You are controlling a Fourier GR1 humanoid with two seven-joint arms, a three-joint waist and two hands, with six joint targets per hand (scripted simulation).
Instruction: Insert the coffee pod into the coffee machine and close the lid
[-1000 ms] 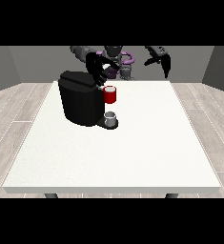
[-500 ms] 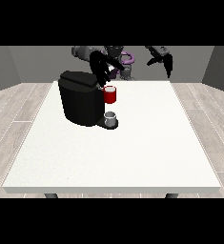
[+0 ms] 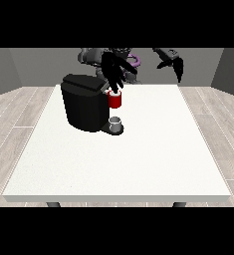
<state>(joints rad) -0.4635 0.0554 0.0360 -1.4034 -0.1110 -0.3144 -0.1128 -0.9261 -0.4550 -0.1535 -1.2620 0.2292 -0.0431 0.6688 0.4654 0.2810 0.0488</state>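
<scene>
I see the coffee machine (image 3: pixel 85 102) on the tabletop (image 3: pixel 138 154), left of centre toward the far edge. One hand (image 3: pixel 114 74) hangs above its front; the other hand (image 3: pixel 174 63) is well apart at the view's right, over the far edge.

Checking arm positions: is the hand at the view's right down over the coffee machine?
No. The hand at the view's right is raised, well apart from the coffee machine.

One coffee machine (image 3: pixel 84 102); one table (image 3: pixel 138 154); two robot hands.
</scene>
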